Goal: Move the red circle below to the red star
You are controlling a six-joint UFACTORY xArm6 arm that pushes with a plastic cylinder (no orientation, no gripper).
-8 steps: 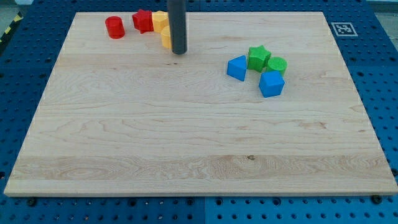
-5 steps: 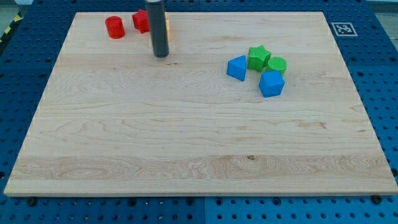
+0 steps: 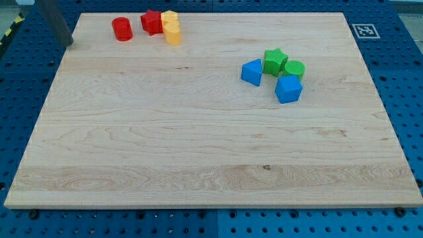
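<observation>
Hovering off the board's upper-left edge, my tip (image 3: 67, 43) holds nothing and sits left of the red circle (image 3: 121, 29), apparently placed to push it toward the red star (image 3: 153, 22).

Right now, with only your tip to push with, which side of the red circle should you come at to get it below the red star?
Probably its upper-left side. The red circle stands upright, left of the red star and apart from it. My tip is left of both, at the board's left edge. Contact at the view's top-left, low on its round wall, should drive it down and right; centred contact keeps it from slipping aside.
</observation>
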